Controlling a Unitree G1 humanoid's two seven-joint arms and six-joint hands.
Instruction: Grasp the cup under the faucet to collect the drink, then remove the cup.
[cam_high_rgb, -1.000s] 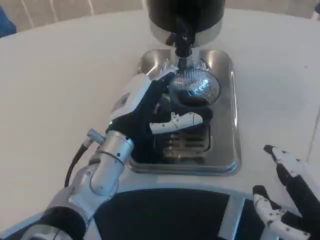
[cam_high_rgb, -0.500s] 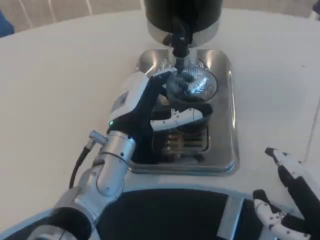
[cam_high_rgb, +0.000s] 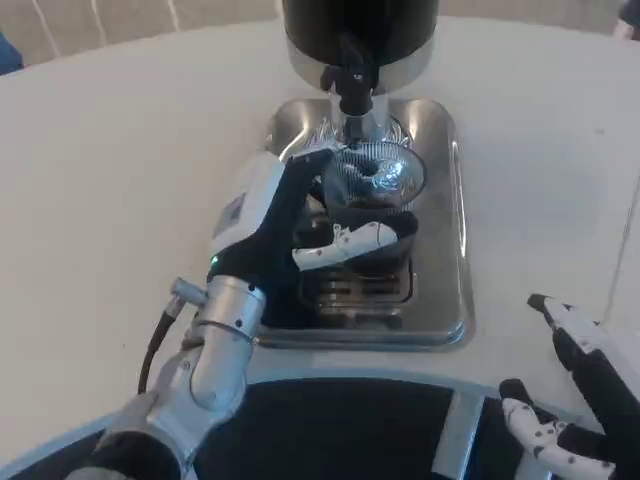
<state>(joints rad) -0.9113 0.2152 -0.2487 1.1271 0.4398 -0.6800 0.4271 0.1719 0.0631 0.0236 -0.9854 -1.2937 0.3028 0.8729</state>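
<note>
A clear glass cup (cam_high_rgb: 371, 183) is held above the steel drip tray (cam_high_rgb: 445, 230), its rim just below the black faucet (cam_high_rgb: 353, 82) of the dark dispenser (cam_high_rgb: 360, 35). My left hand (cam_high_rgb: 290, 232) wraps the cup from its left side, one finger lying across the front of its lower part. The cup's lower part is hidden behind that finger. My right hand (cam_high_rgb: 580, 400) hovers at the lower right near the table's front edge, fingers spread, holding nothing.
The tray has a slotted grate (cam_high_rgb: 355, 290) in front of the cup. White table (cam_high_rgb: 110, 180) spreads left and right of the tray. A dark curved panel (cam_high_rgb: 340, 430) runs along the bottom of the picture.
The whole picture has shifted slightly, so the camera moved. My left hand stays wrapped on the cup under the faucet. The right hand has barely moved.
</note>
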